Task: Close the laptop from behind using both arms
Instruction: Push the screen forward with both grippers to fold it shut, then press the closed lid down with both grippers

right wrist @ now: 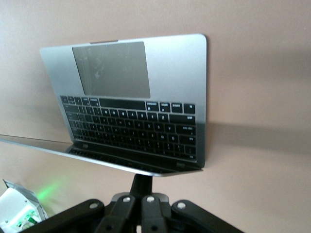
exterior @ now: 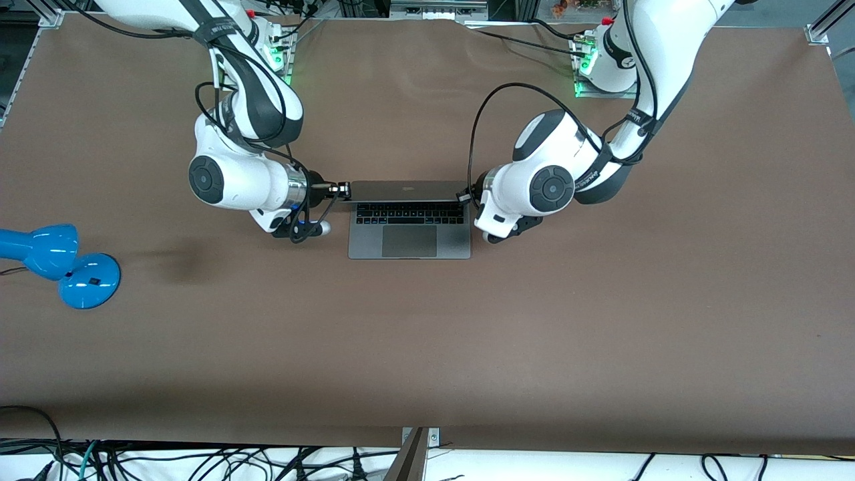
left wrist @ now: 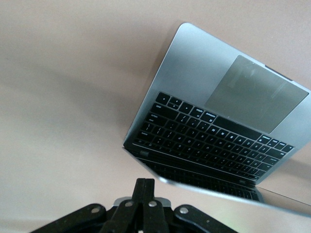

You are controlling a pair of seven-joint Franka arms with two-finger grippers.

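Note:
The space-grey laptop (exterior: 409,230) lies open at the table's middle, keyboard and trackpad showing. Its lid (exterior: 407,190) leans forward over the keyboard's back rows, and its outer face with the logo shows in the front view. My right gripper (exterior: 342,190) is shut, with its fingertips against the lid's top corner at the right arm's end. In the right wrist view (right wrist: 142,178) they sit just under the lid's edge (right wrist: 97,162). My left gripper (exterior: 463,196) is shut at the lid's other top corner. In the left wrist view (left wrist: 145,182) it is beside the lid's edge (left wrist: 194,183).
A blue desk lamp (exterior: 60,264) lies on the brown table near the right arm's end. Loose cables hang along the table's edge nearest the front camera (exterior: 200,461). The arm bases (exterior: 594,67) stand along the table's robot side.

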